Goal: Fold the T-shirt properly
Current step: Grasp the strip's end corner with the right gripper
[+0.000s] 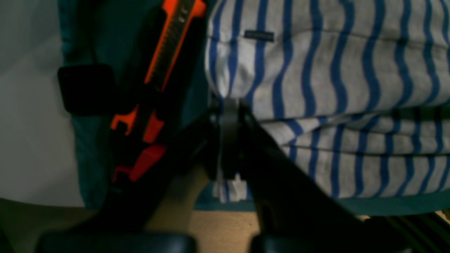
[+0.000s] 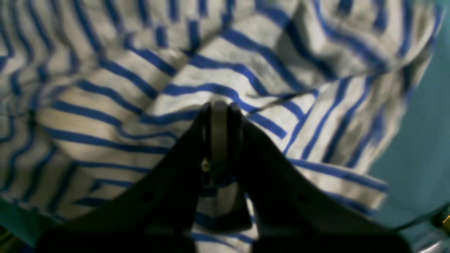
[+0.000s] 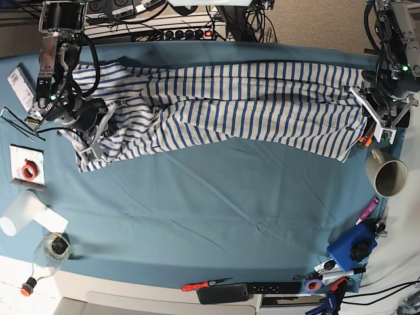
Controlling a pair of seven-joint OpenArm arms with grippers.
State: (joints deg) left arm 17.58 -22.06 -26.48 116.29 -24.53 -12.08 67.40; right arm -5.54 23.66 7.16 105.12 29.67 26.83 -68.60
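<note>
Both end effectors clamped on T-shirt [image 3: 230, 105] ends

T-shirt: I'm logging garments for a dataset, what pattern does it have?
The T-shirt is white/cream with thin blue stripes, clearest in the base view.

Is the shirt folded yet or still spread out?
Partly folded: the T-shirt lies doubled lengthwise in a long band across the tablecloth, the left gripper and right gripper pinching its ends.

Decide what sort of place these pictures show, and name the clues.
Probably a robotics lab or workshop bench: a teal tablecloth carrying a striped T-shirt, hand tools such as a screwdriver along its edge, and a power strip with cables behind.
</note>
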